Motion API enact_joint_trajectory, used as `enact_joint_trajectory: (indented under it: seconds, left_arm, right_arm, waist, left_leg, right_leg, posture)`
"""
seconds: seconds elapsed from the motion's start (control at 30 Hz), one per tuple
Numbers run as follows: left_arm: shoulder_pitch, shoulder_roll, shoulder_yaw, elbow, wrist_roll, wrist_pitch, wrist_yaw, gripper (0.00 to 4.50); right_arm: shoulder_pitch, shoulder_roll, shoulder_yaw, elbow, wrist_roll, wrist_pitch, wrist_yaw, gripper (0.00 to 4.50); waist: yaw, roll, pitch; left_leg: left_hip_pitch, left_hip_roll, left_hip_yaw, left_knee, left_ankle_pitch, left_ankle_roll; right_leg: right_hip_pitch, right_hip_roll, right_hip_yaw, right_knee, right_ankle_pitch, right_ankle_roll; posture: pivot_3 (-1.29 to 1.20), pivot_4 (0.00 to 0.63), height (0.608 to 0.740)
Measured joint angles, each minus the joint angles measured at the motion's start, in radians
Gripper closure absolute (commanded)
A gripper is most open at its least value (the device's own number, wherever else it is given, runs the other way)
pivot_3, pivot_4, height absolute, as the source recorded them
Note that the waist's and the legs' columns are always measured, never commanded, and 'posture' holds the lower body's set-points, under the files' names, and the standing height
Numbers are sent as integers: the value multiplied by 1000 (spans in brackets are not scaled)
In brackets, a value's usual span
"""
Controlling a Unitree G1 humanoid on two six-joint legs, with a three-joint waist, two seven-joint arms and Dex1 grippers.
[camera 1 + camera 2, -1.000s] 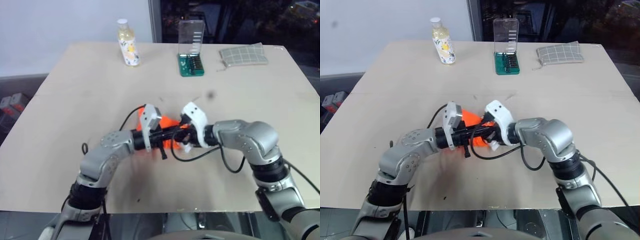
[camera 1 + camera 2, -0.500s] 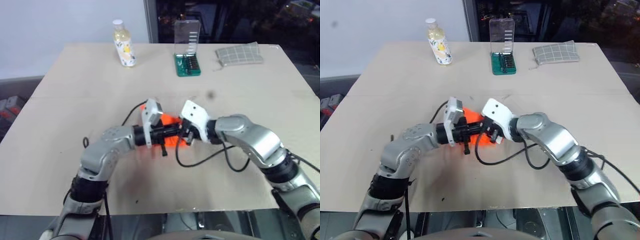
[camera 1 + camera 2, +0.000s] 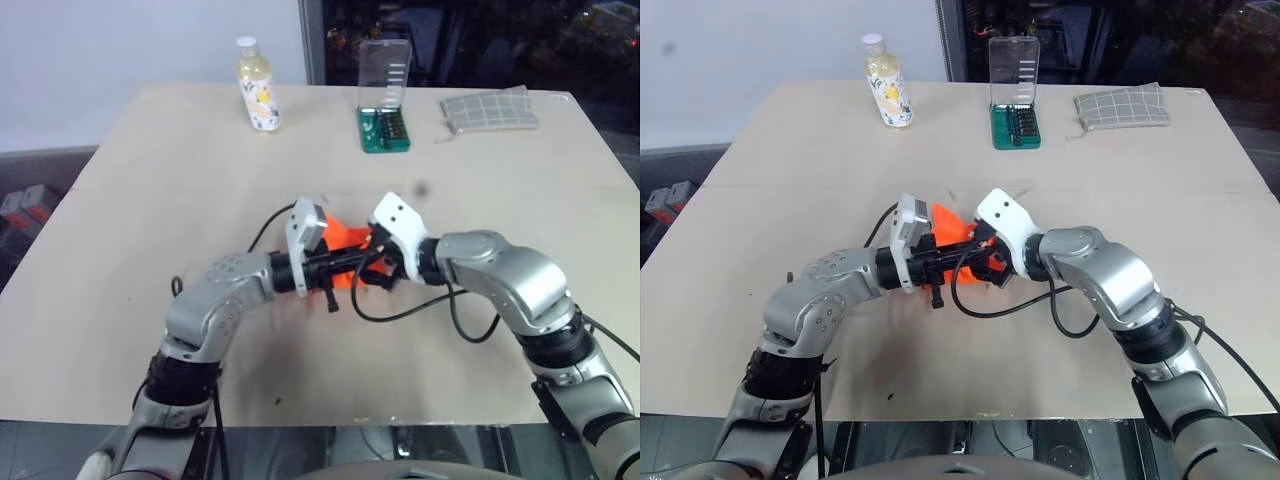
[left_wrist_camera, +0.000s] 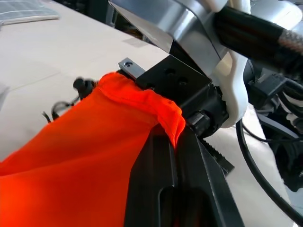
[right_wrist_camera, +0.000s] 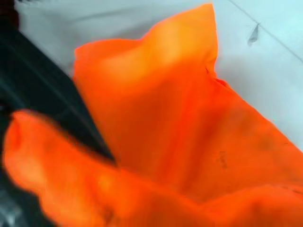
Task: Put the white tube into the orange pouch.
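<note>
The orange pouch (image 3: 343, 236) hangs bunched just above the middle of the table, between my two hands. My left gripper (image 3: 352, 262) points to the right and is shut on the pouch's edge; in the left wrist view the orange fabric (image 4: 94, 137) drapes over its closed black fingers (image 4: 170, 184). My right gripper (image 3: 374, 268) comes in from the right and presses against the same fold, and the right wrist view looks close onto the pouch's cloth (image 5: 189, 118). The white tube is hidden.
At the back of the table stand a yellowish bottle (image 3: 256, 86), a green bit case with a clear lid (image 3: 384, 125) and a grey checked pouch (image 3: 488, 108). Black cables loop under both wrists. Bare tabletop (image 3: 150, 200) lies all around.
My right wrist has rolled at the pouch and its hand now sits slightly higher against the fold. The left gripper keeps its hold and has barely moved.
</note>
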State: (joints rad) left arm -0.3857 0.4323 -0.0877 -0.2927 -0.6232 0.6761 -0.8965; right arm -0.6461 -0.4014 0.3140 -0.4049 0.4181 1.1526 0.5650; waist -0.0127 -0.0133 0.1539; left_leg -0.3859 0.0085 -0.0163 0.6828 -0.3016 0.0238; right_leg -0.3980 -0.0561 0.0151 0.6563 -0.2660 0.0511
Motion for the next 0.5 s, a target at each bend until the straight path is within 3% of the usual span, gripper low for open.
enact_joint_trajectory:
  seconds: [0.2,0.5]
  left_arm:
    - [-9,-17,12,16,-14,11,26,4500]
    - [-42,-19,60,42,-51,46,53,4500]
  right_arm:
    - [65,-116,-139,-98,127,-13,116,236]
    - [284,-313,-236,-125,149,-198,267,236]
  waist:
    - [3,0,0]
    - [-1,0,0]
  left_leg:
    - [0,0,-1,0,-2,3]
    - [0,0,-1,0,-2,3]
  right_leg:
    - [0,0,-1,0,0,0]
    - [1,1,0,0,0,0]
  posture:
    - [0,150,740]
    - [0,150,740]
